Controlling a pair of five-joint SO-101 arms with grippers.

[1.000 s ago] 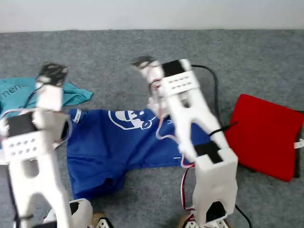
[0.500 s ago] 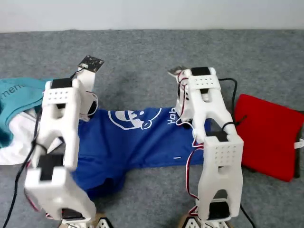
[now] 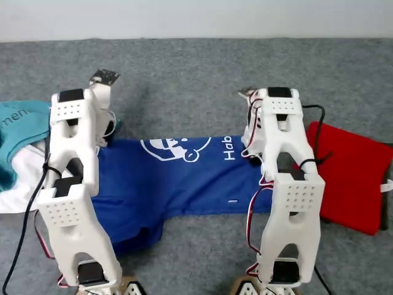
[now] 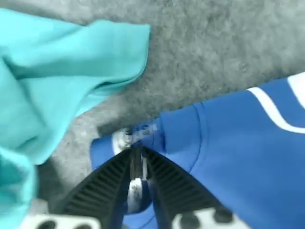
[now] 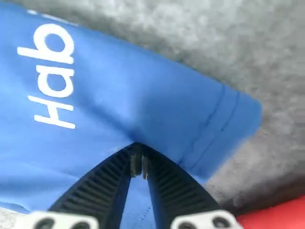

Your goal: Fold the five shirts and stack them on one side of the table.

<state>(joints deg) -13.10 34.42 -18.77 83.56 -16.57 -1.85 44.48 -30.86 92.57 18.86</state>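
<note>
A blue shirt [image 3: 178, 178] with white print lies stretched across the grey table between the two arms. My left gripper [image 4: 136, 153] is shut empty, pressing on the blue shirt [image 4: 228, 143] at its edge by the label, at the shirt's left end in the high view. My right gripper [image 5: 138, 161] is shut empty, pressing on the blue shirt [image 5: 95, 124] near its hem, at the right end. A folded red shirt [image 3: 347, 175] lies at the right. A teal shirt [image 3: 21, 126] and a white one [image 3: 21, 178] sit at the left; teal cloth [image 4: 62, 62] lies near my left gripper.
The grey carpet-like table top [image 3: 184, 80] stretches open behind the arms up to a pale wall [image 3: 196, 18]. Both arm bases stand at the front edge, with cables hanging along the right arm [image 3: 285, 184].
Both arms have swung apart, the left one leftward and the right one rightward, pulling the blue shirt out wider and flatter. More of the white print now shows.
</note>
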